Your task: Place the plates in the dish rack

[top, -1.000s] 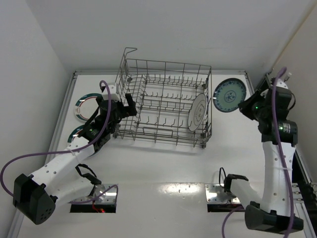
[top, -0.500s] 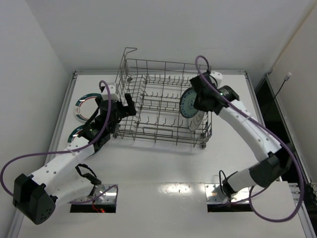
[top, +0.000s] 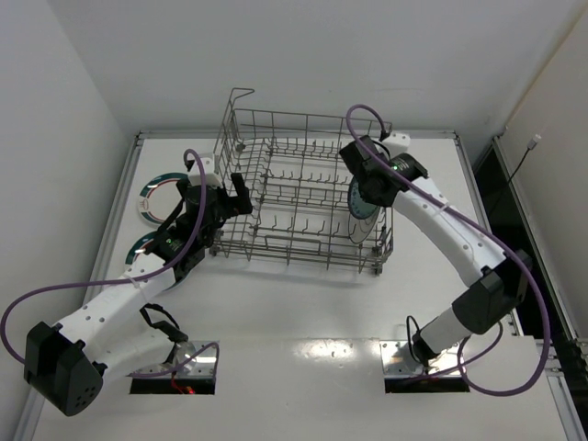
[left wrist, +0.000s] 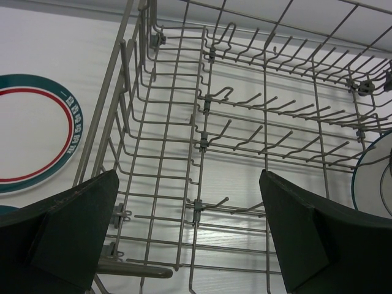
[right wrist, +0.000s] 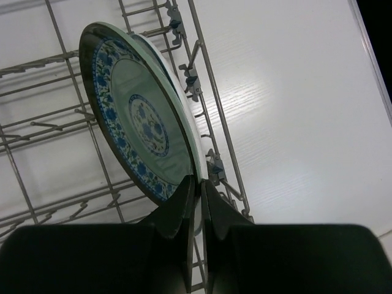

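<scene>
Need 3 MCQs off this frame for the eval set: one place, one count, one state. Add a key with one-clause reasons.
1. Where is the blue patterned plate relative to the dish rack?
A. Lying flat, to its right
B. Upright inside it, at its right end
C. Lying flat, to its left

2. How many banded plates lie on the table left of the dish rack?
A. One
B. Three
C. Two

3. What state is the left tool in?
A. Open, holding nothing
B. Shut on a plate
C. Shut on a wire of the dish rack

Key:
1 B: the right wrist view shows it on edge among the wires, its rim pinched by the right tool.
2 C: the top view shows two teal-and-red rims there.
3 A: its jaws stand wide apart, gripping nothing.
</scene>
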You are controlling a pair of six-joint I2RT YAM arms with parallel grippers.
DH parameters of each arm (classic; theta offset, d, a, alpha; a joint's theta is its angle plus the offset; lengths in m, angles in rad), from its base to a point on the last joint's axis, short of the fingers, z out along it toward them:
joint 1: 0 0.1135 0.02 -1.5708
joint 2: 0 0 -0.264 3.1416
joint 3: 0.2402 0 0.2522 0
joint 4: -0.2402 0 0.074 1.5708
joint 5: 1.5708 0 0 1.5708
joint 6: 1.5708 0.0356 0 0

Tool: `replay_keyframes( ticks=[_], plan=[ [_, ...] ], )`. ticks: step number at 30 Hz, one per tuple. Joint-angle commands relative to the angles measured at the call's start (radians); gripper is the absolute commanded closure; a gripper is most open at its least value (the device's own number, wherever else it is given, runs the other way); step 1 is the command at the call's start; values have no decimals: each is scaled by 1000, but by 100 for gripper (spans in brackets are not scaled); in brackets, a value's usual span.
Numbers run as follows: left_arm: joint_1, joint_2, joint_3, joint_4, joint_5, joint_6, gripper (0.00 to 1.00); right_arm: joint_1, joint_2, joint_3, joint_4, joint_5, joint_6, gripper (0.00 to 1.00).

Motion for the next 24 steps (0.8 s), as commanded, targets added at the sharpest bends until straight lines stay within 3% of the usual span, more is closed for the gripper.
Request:
replay_keyframes(
  ticks=[1,7,11,14,15,17,19,20,21,24],
  plan=[
    [-10,3,-20,-53,-6,-28,1,14,56,19,35,49,12,100],
    [-32,3,-11,-74,-34,-28,1,87,254,123,-48,87,45,100],
    [-62,-19,76,-172,-161,-37,1,120,308,143,-45,53,59,100],
    [-53,-19,200,-281,-267,-83,1,120,320,161,-7,-17,45,91],
    [-44,-19,237,-342,-290,-100,1,120,329,170,15,-46,32,82],
    [29,-4,347,-415,-321,-178,1,120,329,181,28,-71,22,73],
    [74,27,415,-532,-351,-256,1,120,294,181,39,-100,-1,57],
    [115,38,458,-554,-352,-304,1,120,279,181,50,-114,-14,51],
    [134,56,458,-565,-336,-333,1,120,236,181,65,-114,-33,39],
    [244,102,490,-599,-269,-376,1,120,155,172,134,-125,-86,22]
  ],
)
